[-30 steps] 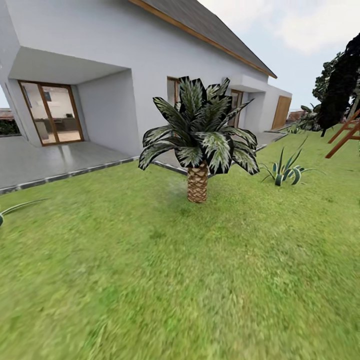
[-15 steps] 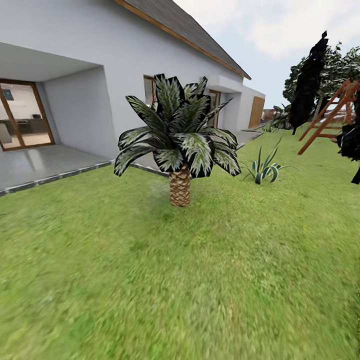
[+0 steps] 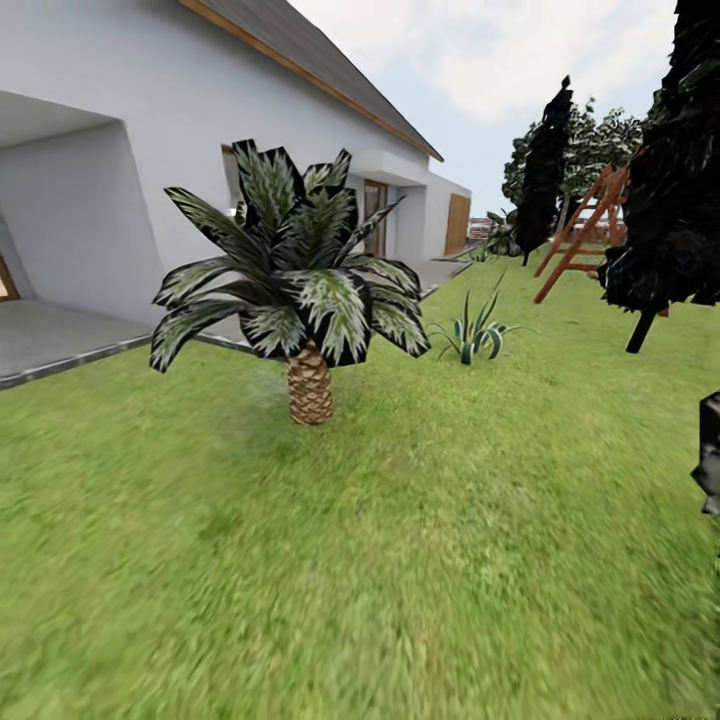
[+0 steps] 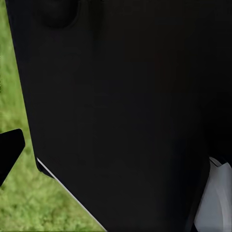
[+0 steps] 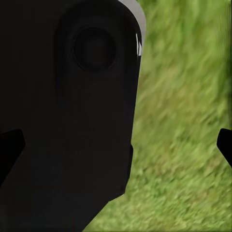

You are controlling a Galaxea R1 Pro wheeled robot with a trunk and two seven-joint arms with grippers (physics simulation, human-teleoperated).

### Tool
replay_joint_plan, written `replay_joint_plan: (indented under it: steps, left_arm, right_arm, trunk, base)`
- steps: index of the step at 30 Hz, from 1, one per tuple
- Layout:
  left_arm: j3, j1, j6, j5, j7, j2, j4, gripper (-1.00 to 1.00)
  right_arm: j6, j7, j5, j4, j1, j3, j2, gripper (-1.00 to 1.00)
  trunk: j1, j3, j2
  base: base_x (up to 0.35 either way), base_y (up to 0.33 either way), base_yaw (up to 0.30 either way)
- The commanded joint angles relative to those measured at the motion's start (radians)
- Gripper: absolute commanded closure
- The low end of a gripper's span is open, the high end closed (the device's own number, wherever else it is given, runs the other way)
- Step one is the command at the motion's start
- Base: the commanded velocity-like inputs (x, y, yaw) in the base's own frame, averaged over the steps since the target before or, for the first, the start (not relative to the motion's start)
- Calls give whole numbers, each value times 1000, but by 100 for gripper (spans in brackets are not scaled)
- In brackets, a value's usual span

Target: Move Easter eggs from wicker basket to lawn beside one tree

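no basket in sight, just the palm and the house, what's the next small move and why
Probably turn further right: the head view holds only the short palm, the white house and lawn, with neither basket nor eggs, while more garden with dark conifers opens to the right.

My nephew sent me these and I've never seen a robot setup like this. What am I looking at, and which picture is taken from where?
These are simulator renders from a wheeled robot with two arms, driven remotely by a person. The big picture is from its head camera: a lawn, a short palm in front of a white house, a spiky plant, dark conifers and a wooden frame. The two dark pictures come from cameras on the wrists; each looks past a black part of the robot's body at grass. Black fingertips poke in at the picture edges, with nothing seen between them. No eggs or basket are visible.
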State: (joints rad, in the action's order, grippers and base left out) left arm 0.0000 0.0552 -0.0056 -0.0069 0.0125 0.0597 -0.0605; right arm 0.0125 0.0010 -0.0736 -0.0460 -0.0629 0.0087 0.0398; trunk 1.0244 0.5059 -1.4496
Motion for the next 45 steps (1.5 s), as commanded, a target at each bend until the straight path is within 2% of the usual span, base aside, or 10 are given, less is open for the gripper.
replay_joint_plan:
  steps: [1,11,26,45]
  left_arm:
    - [0,1,-1,-1,1,0,-2,-100]
    - [0,1,-1,0,1,0,-2,-100]
    - [0,1,-1,1,1,0,-3,-100]
    - [0,1,1,1,0,0,-4,-100]
  right_arm:
    - [1,0,-8,-3,-1,0,0,-100]
    - [1,-1,-8,-2,-1,1,-1,-100]
    - [1,-1,-8,-2,-1,-1,0,-100]
    - [1,-1,-8,-2,-1,-1,0,-100]
  trunk:
    - [1,1,0]
    - [1,1,0]
    - [1,1,0]
    - [1,1,0]
  base:
    - [333,-112,-300]
    - [333,-126,-225]
    - [333,-113,-3]
    - [333,-4,0]
